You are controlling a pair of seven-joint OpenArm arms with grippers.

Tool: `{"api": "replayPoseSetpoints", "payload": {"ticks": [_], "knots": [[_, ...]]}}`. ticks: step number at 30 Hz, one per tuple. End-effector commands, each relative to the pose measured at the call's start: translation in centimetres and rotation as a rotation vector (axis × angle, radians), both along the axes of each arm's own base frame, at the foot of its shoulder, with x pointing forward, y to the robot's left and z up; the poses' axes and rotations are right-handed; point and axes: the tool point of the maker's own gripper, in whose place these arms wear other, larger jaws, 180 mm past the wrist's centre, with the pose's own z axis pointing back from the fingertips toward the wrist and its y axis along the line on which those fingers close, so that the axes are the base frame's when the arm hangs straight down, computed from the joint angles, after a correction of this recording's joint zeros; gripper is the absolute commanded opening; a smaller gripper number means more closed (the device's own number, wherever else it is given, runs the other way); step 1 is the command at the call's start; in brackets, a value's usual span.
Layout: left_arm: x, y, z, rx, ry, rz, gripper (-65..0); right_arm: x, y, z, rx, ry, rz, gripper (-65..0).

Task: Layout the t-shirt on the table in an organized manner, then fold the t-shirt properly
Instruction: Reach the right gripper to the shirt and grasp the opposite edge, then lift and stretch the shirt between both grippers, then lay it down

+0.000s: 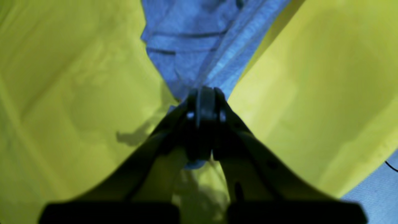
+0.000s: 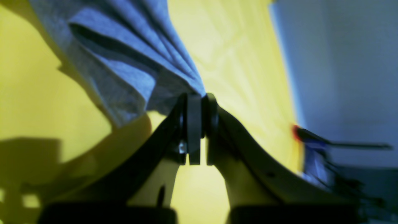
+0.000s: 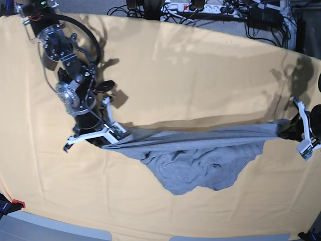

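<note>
One heather-grey t-shirt [image 3: 200, 160] is seen stretched between two arms above the pale yellow-orange cloth-covered surface [image 3: 165, 75]. Nearest the base view, the loose middle of the garment sags in a rumpled pouch whose lowest folds appear to rest on the cloth, while its upper edge is pulled into a taut band running from one end effector to the other. No lettering can be made out on the fabric visible. The right end effector [image 3: 116, 134], at that view's left, is closed on one gathered end of the shirt; in its wrist view the fingertips are pressed together with pleated grey fabric fanning out from between them. The left end effector [image 3: 288, 129], at the view's right edge, is likewise clamped on the opposite end, and in its wrist view bunched cloth is seen emerging from between the closed fingertips. Two grips are thus counted, one at each end. Farther back, beyond the surface's rear edge, a tangle of black cables [image 3: 220, 12] and one white power strip [image 3: 173, 7] are seen on the floor.
</note>
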Motion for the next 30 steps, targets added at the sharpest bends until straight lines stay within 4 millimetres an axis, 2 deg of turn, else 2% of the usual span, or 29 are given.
{"api": "replayPoseSetpoints", "payload": {"ticks": [1, 7, 10, 12, 17, 24, 26, 30], "knots": [[0.6, 0.2, 2.1, 0.017, -0.054, -0.014, -65.0, 0.9, -2.3, 2.7, -0.046, -0.083, -0.055, -65.0], [1.6, -1.4, 5.2, 0.013, -0.145, -0.064, -65.0, 0.9, -8.0, 5.9, -0.153, -0.130, -0.144, -65.0], [1.8, -2.4, 6.6, -0.006, -0.178, -0.088, -65.0, 0.5, -10.4, 6.0, -0.168, -0.096, -0.180, -65.0], [1.4, -3.0, 6.8, -0.030, -0.161, -0.104, -65.0, -0.3, -11.2, 5.7, -0.169, -0.057, -0.169, -65.0], [-0.2, -5.0, 6.5, -0.091, -0.085, -0.153, -65.0, -3.7, -9.6, 4.8, -0.105, 0.044, -0.069, -65.0], [-2.9, -6.9, 5.7, -0.175, 0.068, -0.217, -65.0, -10.4, -6.5, 2.0, -0.005, 0.249, 0.090, -65.0], [-3.8, -6.6, 4.5, -0.147, 0.127, -0.221, -65.0, -12.4, -5.8, 0.6, 0.016, 0.328, 0.125, -65.0], [-6.4, -7.7, 2.1, -0.141, 0.213, -0.261, -65.0, -16.8, -4.7, -2.5, 0.035, 0.513, 0.198, -65.0]]}}
